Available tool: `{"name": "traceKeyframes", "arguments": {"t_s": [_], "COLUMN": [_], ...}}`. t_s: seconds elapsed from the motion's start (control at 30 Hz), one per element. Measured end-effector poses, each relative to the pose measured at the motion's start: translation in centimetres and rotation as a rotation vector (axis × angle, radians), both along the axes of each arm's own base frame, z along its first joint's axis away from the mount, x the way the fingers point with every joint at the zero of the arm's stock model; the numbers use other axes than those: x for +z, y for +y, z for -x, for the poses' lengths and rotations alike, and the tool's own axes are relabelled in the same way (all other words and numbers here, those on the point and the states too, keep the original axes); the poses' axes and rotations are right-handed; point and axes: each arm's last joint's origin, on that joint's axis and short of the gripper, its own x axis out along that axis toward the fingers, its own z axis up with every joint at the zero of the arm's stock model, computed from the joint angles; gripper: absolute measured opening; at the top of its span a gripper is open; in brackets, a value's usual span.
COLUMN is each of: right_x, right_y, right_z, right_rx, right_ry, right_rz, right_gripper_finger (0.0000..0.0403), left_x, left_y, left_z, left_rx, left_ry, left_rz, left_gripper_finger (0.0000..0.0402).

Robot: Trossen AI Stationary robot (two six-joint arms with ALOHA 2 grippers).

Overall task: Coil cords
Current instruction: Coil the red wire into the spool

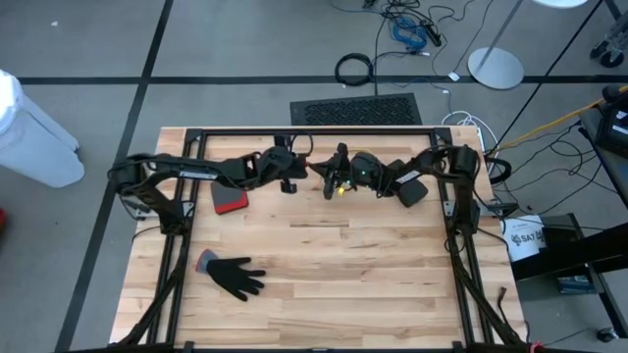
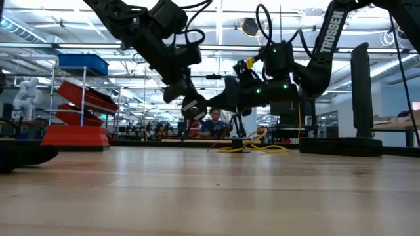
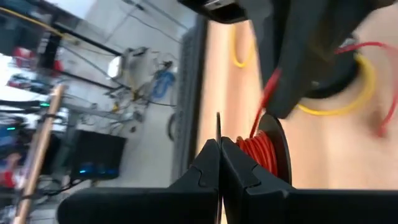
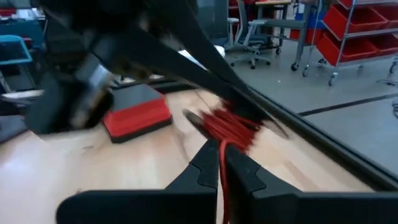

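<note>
My two grippers meet above the far middle of the table. My left gripper (image 1: 298,158) is shut on a small black spool wound with red wire (image 3: 258,152). My right gripper (image 1: 330,178) is shut on the red wire (image 4: 222,163) that runs off the spool. The yellow-orange cord (image 1: 341,189) lies in loose loops on the table below the right gripper; it also shows in the low view (image 2: 256,145) and in the left wrist view (image 3: 367,87). I see a thin black cord coiled on the floor beyond the table. My left gripper pinches a thin black flange of the spool (image 3: 217,127) between its two fingers, edge-on. The spool is lifted clear of the table, and its red winding sits beside the fingers. My right gripper pinches the single red wire strand (image 4: 222,155) between its two fingers, a short way from the spool (image 4: 233,127). The wire runs from the fingers to the spool, clear of the table.
A red and black box (image 1: 229,201) lies on the table to the left of the grippers. A black glove (image 1: 234,275) lies nearer the front left. A black frame (image 1: 314,132) runs along the far edge. A person (image 2: 213,124) sits in the room behind.
</note>
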Motion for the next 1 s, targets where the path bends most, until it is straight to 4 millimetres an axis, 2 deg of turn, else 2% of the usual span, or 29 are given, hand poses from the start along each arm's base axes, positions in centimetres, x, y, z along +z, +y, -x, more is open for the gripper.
{"name": "traceKeyframes", "arguments": {"t_s": [0.13,0.37,0.7,1.0], "right_x": [1.5,2.8,3.0,3.5], "right_y": [0.3,1.0,1.2,2.3], "right_z": [-0.2,-1.1,-1.4,-1.7], "right_rx": [0.015,0.034,-0.026,-0.109], "right_ry": [-0.006,-0.003,0.015,0.011], "right_rz": [0.003,0.036,0.098,0.221], "right_gripper_finger": [0.0000,0.0000,0.0000,0.0000], "left_x": [-0.4,-0.5,1.4,2.4], "left_y": [0.1,0.3,0.4,0.3], "left_z": [-1.0,-2.4,-2.9,-3.0], "left_rx": [0.029,0.055,0.073,0.097], "left_ry": [-0.056,-0.191,-0.456,-0.646], "left_rz": [-0.060,-0.119,-0.108,-0.026], "left_gripper_finger": [0.0000,0.0000,0.0000,0.0000]}}
